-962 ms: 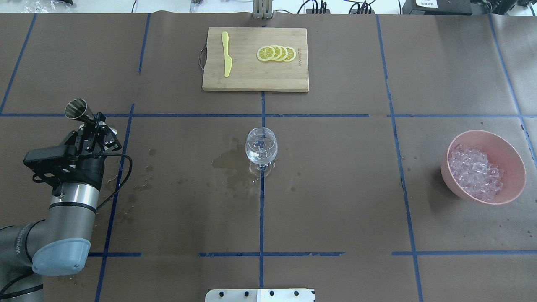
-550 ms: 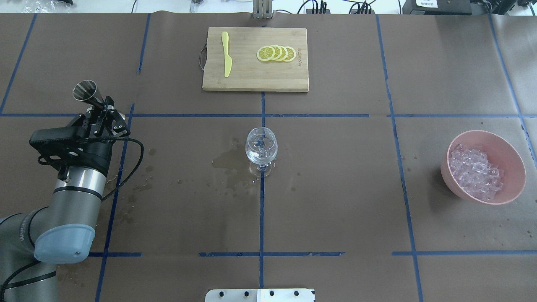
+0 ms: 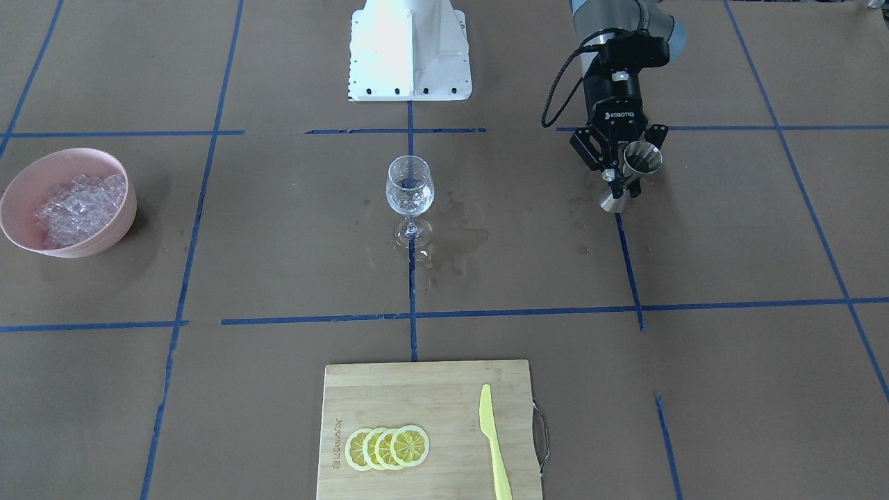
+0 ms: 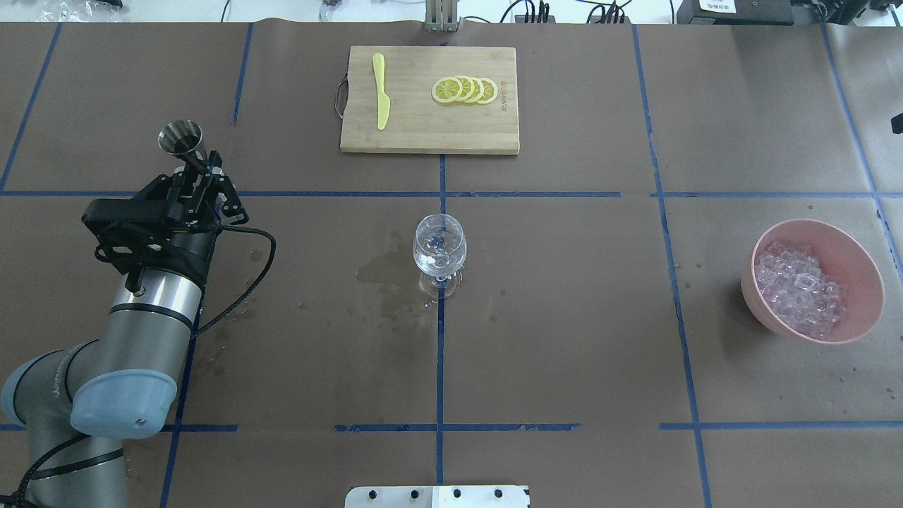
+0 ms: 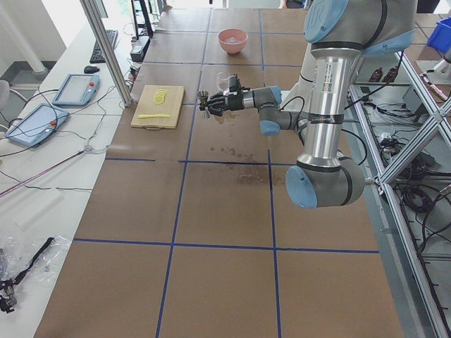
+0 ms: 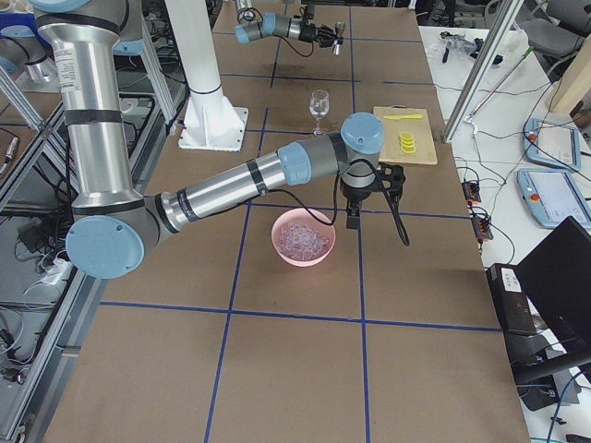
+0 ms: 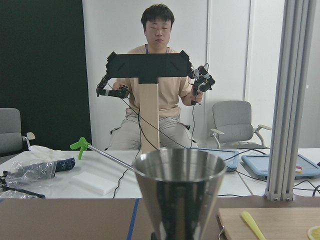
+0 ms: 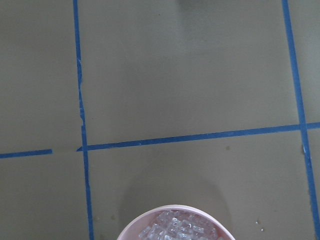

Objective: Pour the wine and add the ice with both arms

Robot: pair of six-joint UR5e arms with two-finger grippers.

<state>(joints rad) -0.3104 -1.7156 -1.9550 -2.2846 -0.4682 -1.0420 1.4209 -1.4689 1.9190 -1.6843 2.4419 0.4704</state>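
Note:
My left gripper (image 4: 201, 173) is shut on the waist of a steel jigger (image 4: 180, 137) and holds it upright above the table's left part, well left of the stemmed glass (image 4: 439, 247). The front view shows the same gripper (image 3: 620, 177), jigger (image 3: 640, 161) and glass (image 3: 410, 191). The jigger's rim shows in the lower middle of the left wrist view (image 7: 180, 192). I cannot make out wine in the glass or the jigger. The ice (image 4: 801, 289) lies in a pink bowl (image 4: 850, 240) at the right. My right gripper (image 6: 367, 194) hangs just beyond the bowl (image 6: 302, 242); it is open.
A bamboo board (image 4: 423, 134) with a yellow knife (image 4: 382, 92) and lemon slices (image 4: 465, 89) lies at the far middle. Wet stains (image 4: 384, 271) darken the paper left of the glass. The white base block (image 3: 410, 48) stands on the robot's side.
My left arm has carried the jigger forward and to the right, away from the robot. A black part has come in at the overhead view's right edge.

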